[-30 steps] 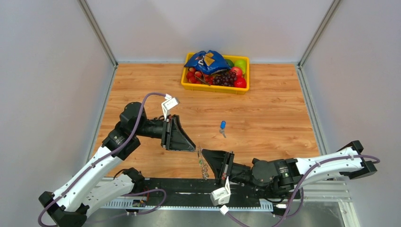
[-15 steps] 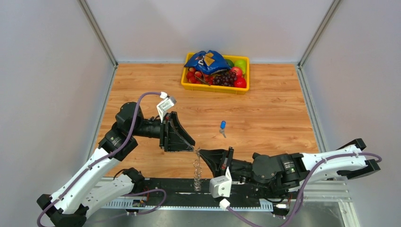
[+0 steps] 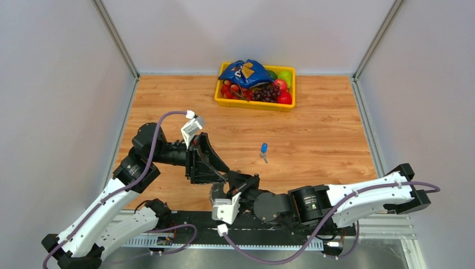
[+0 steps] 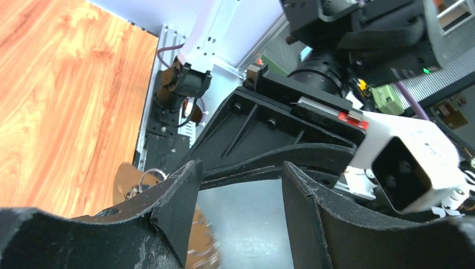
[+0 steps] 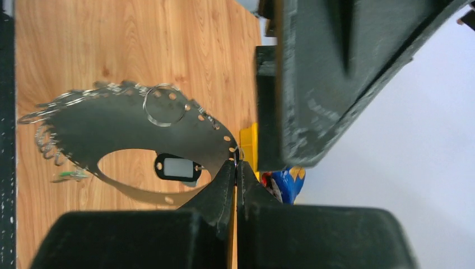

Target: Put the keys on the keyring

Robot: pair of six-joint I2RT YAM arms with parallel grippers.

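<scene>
The keyring [image 5: 112, 126] is a grey hoop fringed with small silver rings; it fills the left of the right wrist view, over the wood. A green-headed key [image 5: 70, 175] and a dark tag [image 5: 175, 168] show beneath it. My right gripper [image 5: 236, 163] is shut on the hoop's edge. My left gripper [image 4: 238, 185] is open, its jaws well apart, with a small ring of the keyring [image 4: 148, 179] just outside its left finger. In the top view both grippers [image 3: 224, 176] [image 3: 238, 182] meet near the front edge and hide part of the keyring. A blue-headed key [image 3: 263, 149] lies loose on the table.
A yellow tray [image 3: 255, 104] of fruit with a blue bag [image 3: 245, 72] stands at the back centre. Grey walls close in the table on three sides. The black base rail [image 3: 185, 221] runs along the near edge under the grippers.
The right arm has swung left and turned its wrist over. The keyring that hung down between the grippers is now partly hidden in the top view. The left gripper has stayed nearly in place.
</scene>
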